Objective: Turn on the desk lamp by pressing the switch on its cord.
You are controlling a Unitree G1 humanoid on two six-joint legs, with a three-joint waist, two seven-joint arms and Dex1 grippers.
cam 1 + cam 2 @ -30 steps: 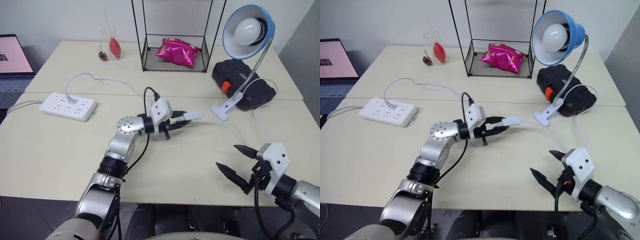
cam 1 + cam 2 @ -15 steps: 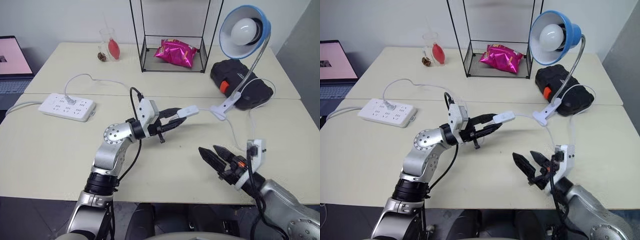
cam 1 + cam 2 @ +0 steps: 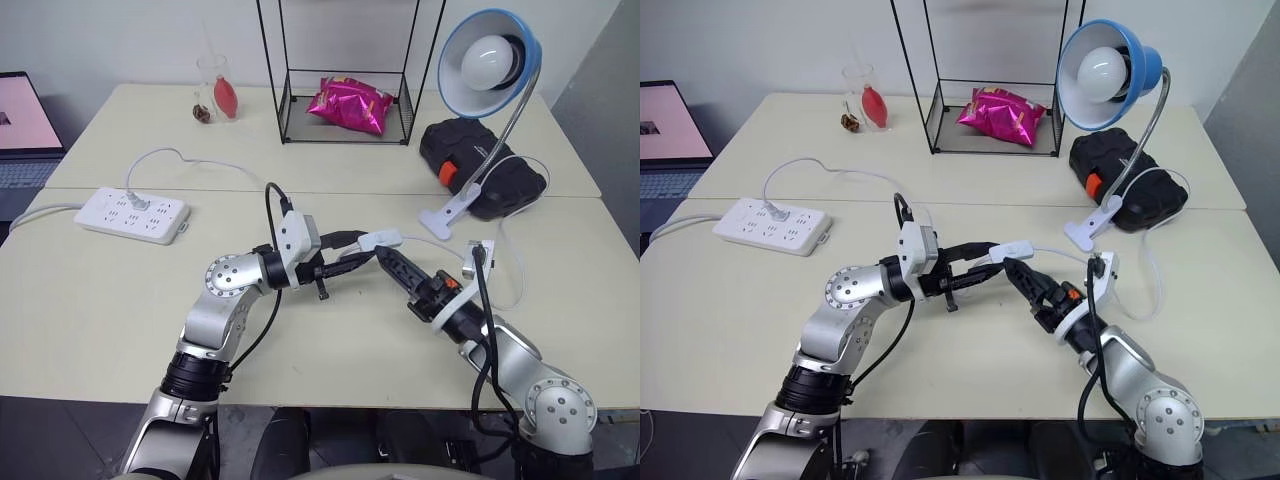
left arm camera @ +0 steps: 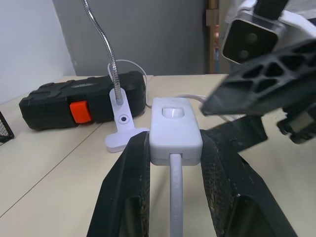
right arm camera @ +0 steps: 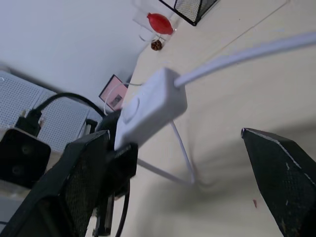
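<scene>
White switch (image 4: 175,129), blue lamp shade (image 3: 490,62)

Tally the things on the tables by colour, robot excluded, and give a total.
White: 2, the power strip and the switch
Blue: 1, the desk lamp
Black: 2, the wire rack and the case
Pink: 1, the snack bag
Clear: 1, the glass
Red: 1, the bulb
Brown: 1, the pine cone
Grey: 1, the laptop
Total: 10

No text, label, brand, number or sign can be read anywhere in these views. The pink snack bag (image 3: 352,104) in the wire rack near the desk's far edge carries print too small to make out, and the laptop screen (image 3: 17,112) at the desk's left edge shows nothing legible.
</scene>
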